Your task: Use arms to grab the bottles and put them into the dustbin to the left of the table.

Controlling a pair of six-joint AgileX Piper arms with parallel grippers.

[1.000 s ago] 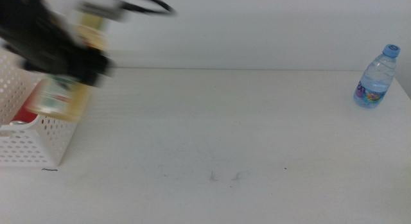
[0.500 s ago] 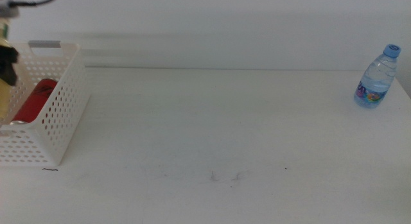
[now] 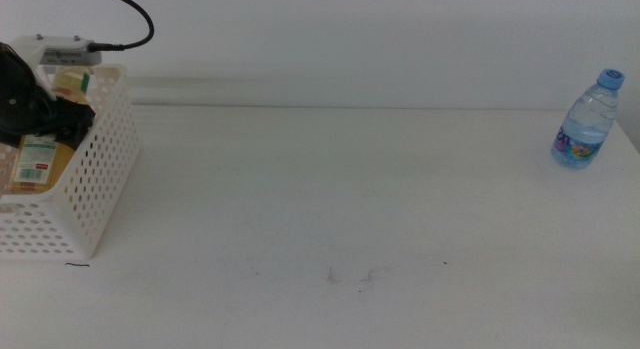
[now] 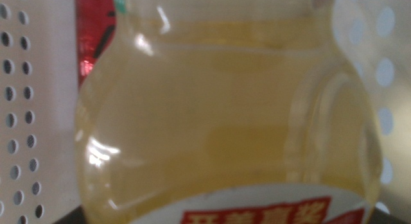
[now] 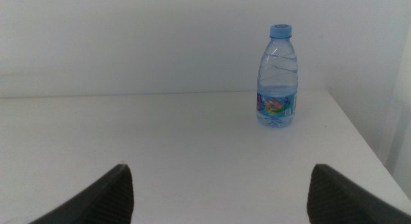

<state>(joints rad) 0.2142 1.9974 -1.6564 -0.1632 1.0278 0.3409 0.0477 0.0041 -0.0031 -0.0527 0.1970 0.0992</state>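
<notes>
While left gripper [image 3: 40, 114] holds the yellow juice bottle [image 3: 38, 154] inside the dustbin [image 3: 95, 179] beside a red can [image 4: 93, 38], right gripper [image 5: 215, 189] waits spread wide; water bottle [image 3: 587, 121] upright on white counter [image 3: 350, 209], plain white wall behind.

The water bottle [image 5: 277, 76] stands upright on the white table [image 5: 160, 140], blue cap on, near the far edge. The right gripper [image 5: 215, 192] holds its jaws wide apart, well short of it.

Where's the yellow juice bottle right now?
In the middle view the yellow juice bottle is at the far left, inside the white dustbin, with the left gripper on it; the left wrist view shows the red can behind it.
</notes>
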